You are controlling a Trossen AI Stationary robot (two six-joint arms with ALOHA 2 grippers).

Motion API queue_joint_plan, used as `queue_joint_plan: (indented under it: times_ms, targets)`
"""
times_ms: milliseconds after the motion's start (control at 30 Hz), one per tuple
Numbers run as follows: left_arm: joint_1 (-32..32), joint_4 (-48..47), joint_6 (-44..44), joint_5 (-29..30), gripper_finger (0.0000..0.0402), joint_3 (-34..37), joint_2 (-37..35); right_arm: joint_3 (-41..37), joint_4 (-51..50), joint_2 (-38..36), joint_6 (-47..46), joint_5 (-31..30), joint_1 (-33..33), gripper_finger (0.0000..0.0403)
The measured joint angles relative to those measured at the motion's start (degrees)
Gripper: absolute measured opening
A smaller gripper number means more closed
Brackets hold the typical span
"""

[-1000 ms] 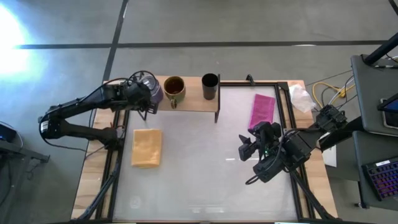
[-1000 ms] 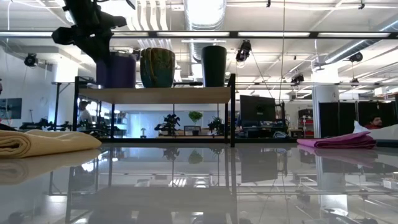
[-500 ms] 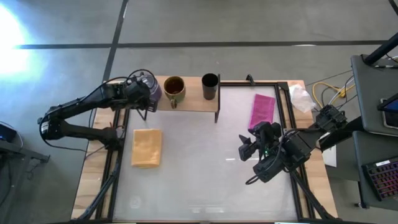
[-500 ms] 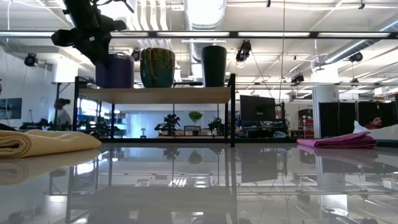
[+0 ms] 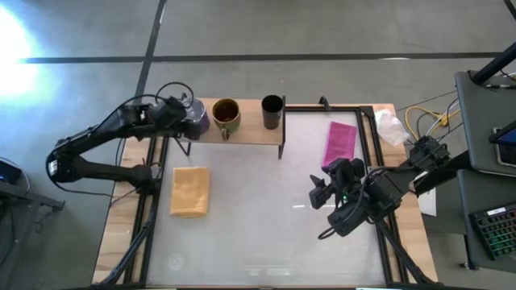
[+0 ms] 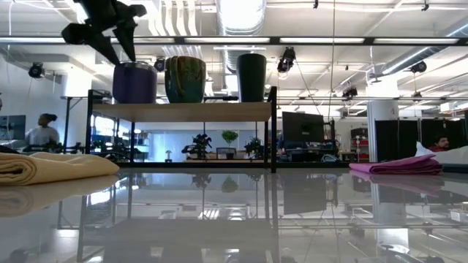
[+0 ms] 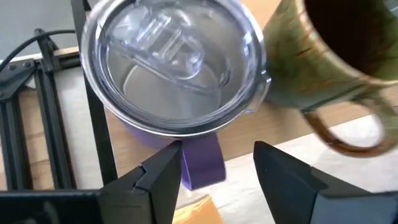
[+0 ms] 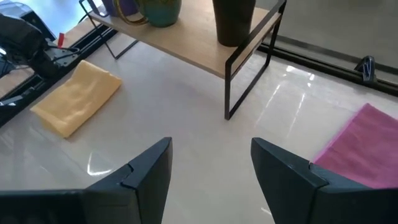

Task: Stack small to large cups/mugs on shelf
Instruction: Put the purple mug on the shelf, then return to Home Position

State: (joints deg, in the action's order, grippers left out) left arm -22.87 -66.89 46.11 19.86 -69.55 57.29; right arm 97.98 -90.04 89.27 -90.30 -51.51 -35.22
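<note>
Three cups sat in a row on shelf [image 5: 242, 133]: lidded mug [image 5: 196, 119] at left, handled mug [image 5: 225, 116] mid, handleless cup [image 5: 272, 111] at right.

Left gripper [image 6: 110, 25] has let go and lifted off purple mug [image 6: 134, 82]

Overhead downward, table-level sideways, two close wrist views, all sharing the shelf [image 5: 242, 129].

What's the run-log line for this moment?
left gripper: open, above purple lidded mug | light-wood shelf: purple mug, olive-brown mug, black cup | right gripper: open, idle
</note>
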Motion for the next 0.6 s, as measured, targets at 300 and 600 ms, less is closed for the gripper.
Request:
queue_joint_plan:
  times_ms: [300,600]
  targets:
    - [4.72,3.95,-0.02,-2.93,0.0186,-3.99,-3.2,1.75,-0.01,-0.02,9.64,4.22,0.02,0.021]
    - [20.84,44.52,-17.27,-16.77,0.0187,-0.79,-6.13,5.61,9.28,0.04,21.2,9.58,-2.42,0.021]
